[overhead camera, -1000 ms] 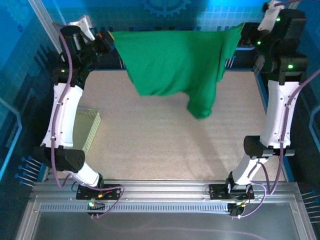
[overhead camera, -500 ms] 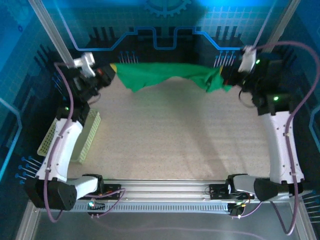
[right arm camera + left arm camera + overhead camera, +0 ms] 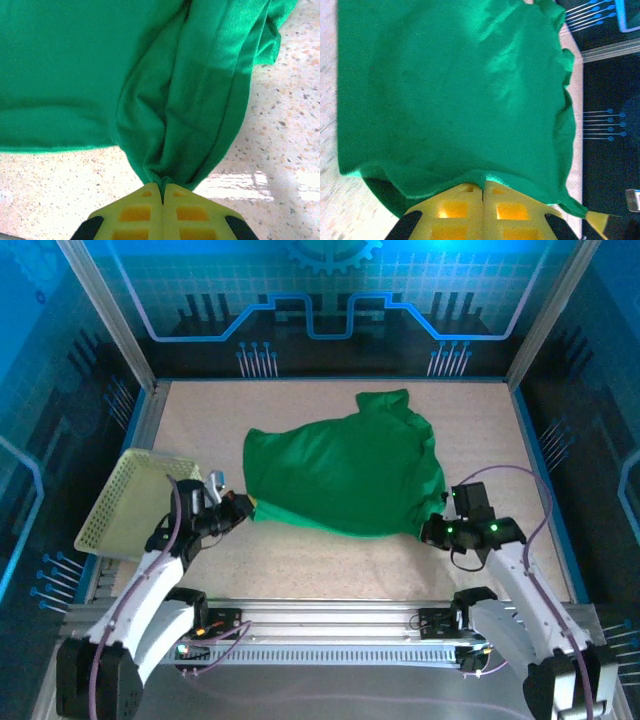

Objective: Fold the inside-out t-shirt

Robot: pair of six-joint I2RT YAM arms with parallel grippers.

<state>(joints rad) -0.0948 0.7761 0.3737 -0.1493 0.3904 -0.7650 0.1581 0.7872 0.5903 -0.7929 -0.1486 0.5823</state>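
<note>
T-shirt (image 3: 340, 475): bright green, plain, no print seen. Lies on the worktop (image 3: 300, 565) roughly at centre, slightly toward the far side. Spread as one rounded, loosely flattened mass, not squared. One lobe of cloth pokes toward the far edge; the near edge runs in a shallow curve between the two arms. Surface mostly smooth, with soft folds gathering toward the near-right corner.

Left end effector (image 3: 243, 508): low over the worktop at the shirt's near-left corner, clenched on the cloth. In the left wrist view the yellow fingers (image 3: 455, 217) meet with no gap, and the green hem is pinched in the seam between them. From there the fabric fans out broad and fairly flat.

Right end effector (image 3: 432, 531): low at the near-right corner, also clenched on the cloth. In the right wrist view its fingers (image 3: 137, 212) are pressed together on a bunched, pleated neck of fabric that widens away from the tips. Speckled worktop is bare on both sides of the bunch.

Basket (image 3: 125, 502): pale yellow-green, perforated, at the left edge of the worktop, tilted. It sits beside the left arm, apart from the shirt.

Worktop: beige, speckled, bare around the cloth.
</note>
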